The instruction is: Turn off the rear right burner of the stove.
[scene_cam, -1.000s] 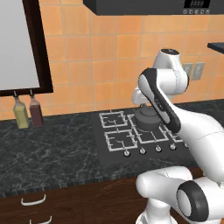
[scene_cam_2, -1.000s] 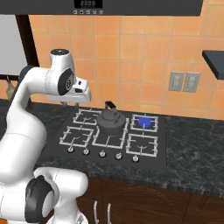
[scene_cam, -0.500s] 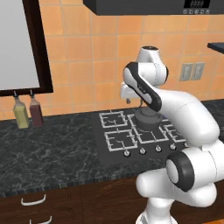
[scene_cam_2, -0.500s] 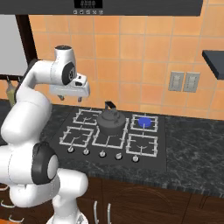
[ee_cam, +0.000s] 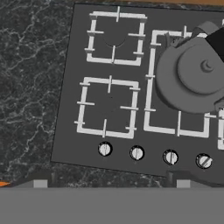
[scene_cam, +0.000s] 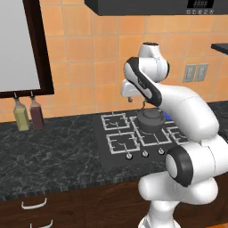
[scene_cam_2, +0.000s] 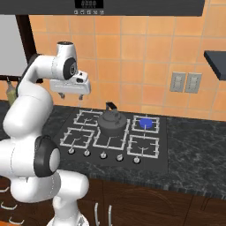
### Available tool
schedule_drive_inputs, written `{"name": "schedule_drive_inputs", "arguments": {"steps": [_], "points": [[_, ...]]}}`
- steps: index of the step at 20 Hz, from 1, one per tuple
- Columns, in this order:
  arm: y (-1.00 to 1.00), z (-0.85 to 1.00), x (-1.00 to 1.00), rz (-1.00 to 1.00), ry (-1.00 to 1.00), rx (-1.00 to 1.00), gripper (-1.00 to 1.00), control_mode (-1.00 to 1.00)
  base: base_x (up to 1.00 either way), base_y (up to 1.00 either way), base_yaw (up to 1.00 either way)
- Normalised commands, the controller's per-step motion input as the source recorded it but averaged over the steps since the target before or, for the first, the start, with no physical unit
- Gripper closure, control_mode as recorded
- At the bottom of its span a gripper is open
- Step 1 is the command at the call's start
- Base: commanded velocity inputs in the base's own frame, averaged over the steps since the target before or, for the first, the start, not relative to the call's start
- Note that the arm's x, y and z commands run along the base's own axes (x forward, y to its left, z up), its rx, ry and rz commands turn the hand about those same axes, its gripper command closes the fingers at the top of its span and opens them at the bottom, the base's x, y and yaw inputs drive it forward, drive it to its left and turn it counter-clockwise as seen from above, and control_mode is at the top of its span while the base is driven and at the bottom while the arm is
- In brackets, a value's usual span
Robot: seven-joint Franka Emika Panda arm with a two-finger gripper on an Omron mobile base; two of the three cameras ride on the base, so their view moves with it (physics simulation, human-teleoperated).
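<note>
— Where's your gripper (scene_cam_2: 70,96) now?
— High above the stove (scene_cam_2: 88,152), over its left grates, fingers spread apart and holding nothing.
— And the rear right burner (scene_cam_2: 148,123)?
— Well off to the gripper's right and lower, glowing blue. The kettle (scene_cam_2: 112,122) sits between you and it, the knobs (ee_cam: 136,153) below.

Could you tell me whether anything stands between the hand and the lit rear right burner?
Yes. The grey kettle sits on the stove's centre grate, between the hand, raised over the stove's left side, and the rear right burner.
</note>
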Motion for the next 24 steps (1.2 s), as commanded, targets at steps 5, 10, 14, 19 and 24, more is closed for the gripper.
{"name": "schedule_drive_inputs", "arguments": {"steps": [5,10,14,19,24], "points": [[-0.89,-0.45,-0.8,-0.16,-0.04,0.27,-1.0,-1.0,0.0,0.0,0.0],[-1.0,-0.6,-0.83,-0.28,0.0,0.26,-1.0,-1.0,0.0,0.0,0.0],[-0.99,-0.59,-0.87,-0.3,0.0,0.17,-1.0,-1.0,0.0,0.0,0.0],[-0.86,-0.47,-0.28,-0.26,0.01,0.07,-1.0,-1.0,0.0,0.0,0.0],[-0.19,-0.22,0.33,0.04,-0.05,0.0,-1.0,-1.0,0.0,0.0,0.0]]}}
